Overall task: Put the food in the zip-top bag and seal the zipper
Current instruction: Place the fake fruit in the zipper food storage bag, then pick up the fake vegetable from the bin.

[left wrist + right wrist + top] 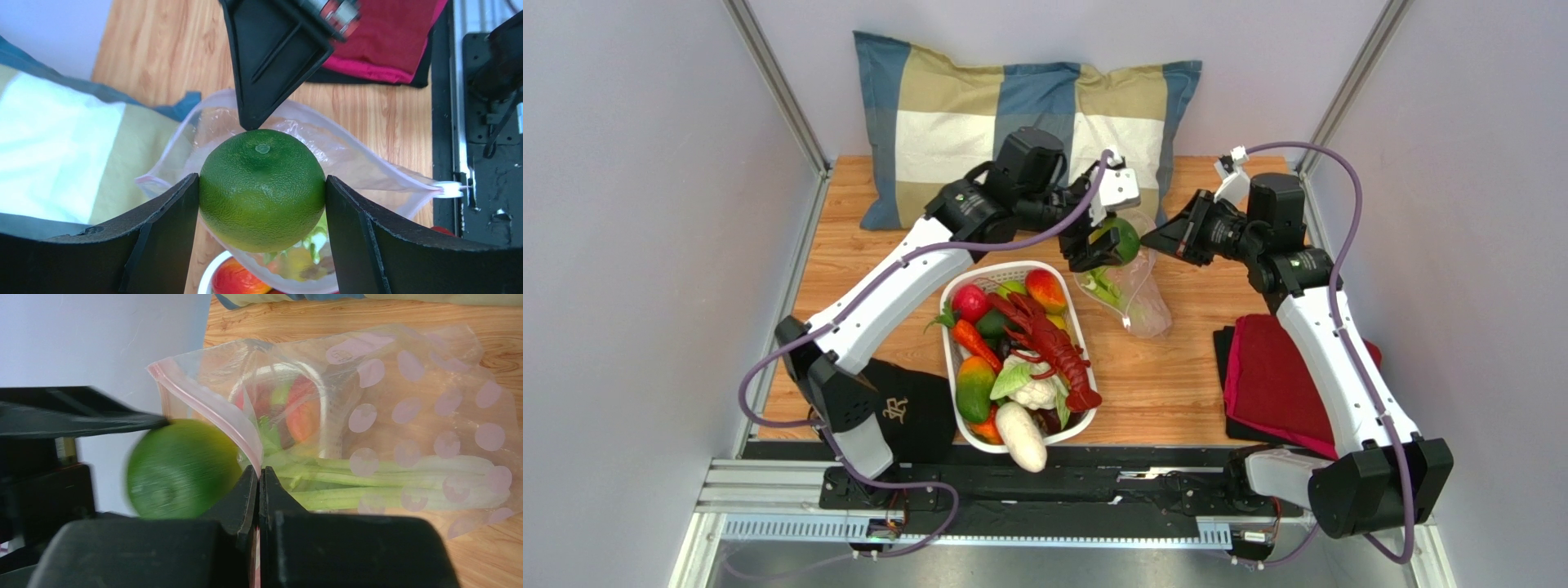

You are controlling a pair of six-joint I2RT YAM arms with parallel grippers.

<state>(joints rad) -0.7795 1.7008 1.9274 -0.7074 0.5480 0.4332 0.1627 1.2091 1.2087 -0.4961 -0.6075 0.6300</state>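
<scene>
My left gripper [263, 190] is shut on a round green citrus fruit [262, 188] and holds it right over the open mouth of the clear zip-top bag [368, 171]. In the top view the fruit [1117, 239] hangs above the bag [1133, 294]. My right gripper [258, 474] is shut on the bag's pinkish zipper strip [209, 404] and holds the mouth up. A green leek-like stalk [380, 478] lies inside the bag [430, 416]. The fruit [181, 478] shows blurred at the mouth in the right wrist view.
A white slotted basket [952, 349] left of the bag holds a red lobster toy [1053, 343], a mango, a chili and several other toy foods. A checked pillow [1014, 116] lies at the back. A folded red cloth [1284, 380] lies at the right.
</scene>
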